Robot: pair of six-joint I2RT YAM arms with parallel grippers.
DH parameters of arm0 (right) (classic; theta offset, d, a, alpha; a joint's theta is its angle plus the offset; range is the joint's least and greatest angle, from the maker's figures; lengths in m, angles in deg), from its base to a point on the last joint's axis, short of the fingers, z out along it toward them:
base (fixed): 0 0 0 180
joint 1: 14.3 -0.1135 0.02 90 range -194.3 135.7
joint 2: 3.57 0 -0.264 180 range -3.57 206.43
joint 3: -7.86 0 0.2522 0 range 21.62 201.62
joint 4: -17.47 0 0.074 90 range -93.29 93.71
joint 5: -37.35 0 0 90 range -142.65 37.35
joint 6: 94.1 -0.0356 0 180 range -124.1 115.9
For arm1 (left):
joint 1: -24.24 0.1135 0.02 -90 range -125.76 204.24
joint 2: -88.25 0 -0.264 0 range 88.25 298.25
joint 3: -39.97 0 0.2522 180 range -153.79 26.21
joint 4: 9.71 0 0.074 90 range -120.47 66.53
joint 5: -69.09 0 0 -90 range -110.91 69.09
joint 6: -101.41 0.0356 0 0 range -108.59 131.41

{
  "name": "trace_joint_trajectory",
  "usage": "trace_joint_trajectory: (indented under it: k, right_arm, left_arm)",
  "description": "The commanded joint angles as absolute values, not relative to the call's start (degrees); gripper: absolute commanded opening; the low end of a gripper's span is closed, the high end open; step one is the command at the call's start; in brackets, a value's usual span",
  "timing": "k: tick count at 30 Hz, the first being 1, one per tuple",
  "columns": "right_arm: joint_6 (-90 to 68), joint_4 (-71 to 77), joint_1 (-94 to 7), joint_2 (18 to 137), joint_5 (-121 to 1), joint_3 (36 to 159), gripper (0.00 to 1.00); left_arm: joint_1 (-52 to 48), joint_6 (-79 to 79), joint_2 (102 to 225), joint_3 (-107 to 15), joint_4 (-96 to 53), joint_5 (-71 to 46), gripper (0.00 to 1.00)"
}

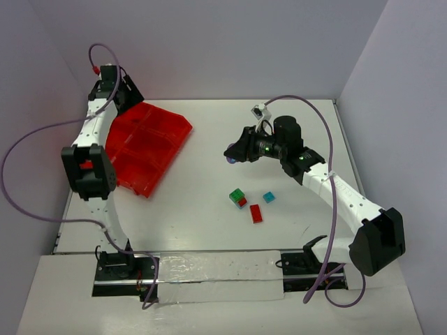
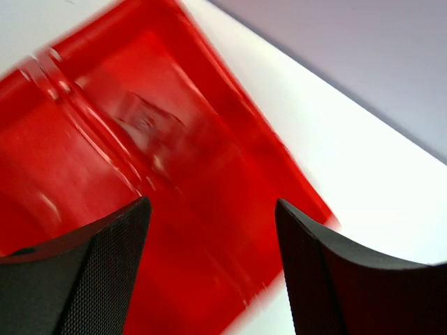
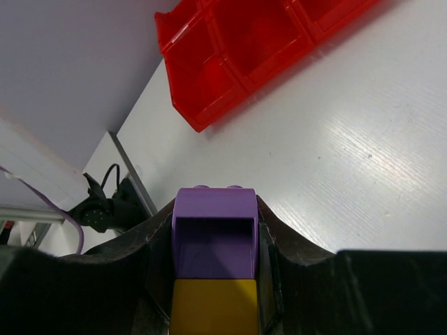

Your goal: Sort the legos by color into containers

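Observation:
My right gripper (image 1: 232, 153) is shut on a purple brick stacked on a yellow brick (image 3: 215, 251) and holds it above the table's middle, to the right of the red tray (image 1: 150, 143). In the top view only a purple tip (image 1: 230, 160) shows. A green-on-red pair (image 1: 238, 198), a cyan brick (image 1: 268, 197) and a red brick (image 1: 256, 213) lie on the table below it. My left gripper (image 2: 213, 241) is open and empty over the tray's compartments (image 2: 140, 174) at the far left.
The tray also shows at the top of the right wrist view (image 3: 244, 49), its compartments seen there holding nothing. Walls close the table at the back and sides. A purple cable (image 1: 328, 132) loops over the right arm.

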State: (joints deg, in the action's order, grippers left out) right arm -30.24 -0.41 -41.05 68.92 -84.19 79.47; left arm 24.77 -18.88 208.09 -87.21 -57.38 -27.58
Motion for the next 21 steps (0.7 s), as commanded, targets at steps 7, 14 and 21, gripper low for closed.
trace_joint_trajectory:
  k: [7,14,21]
  right_arm:
    - [-34.5,9.0,-40.8,66.0,-92.8,76.9,0.01]
    - [-52.7,24.3,-40.9,66.7,-92.1,74.9,0.00]
    - [-62.5,34.5,-41.5,68.1,-86.4,73.1,0.01]
  left_arm:
    - [17.8,-20.3,170.2,-52.0,-38.4,11.3,0.80]
    - [10.2,-45.0,154.0,-19.1,3.8,22.4,0.84]
    - [3.7,-59.7,157.3,-12.6,26.7,21.7,0.86]
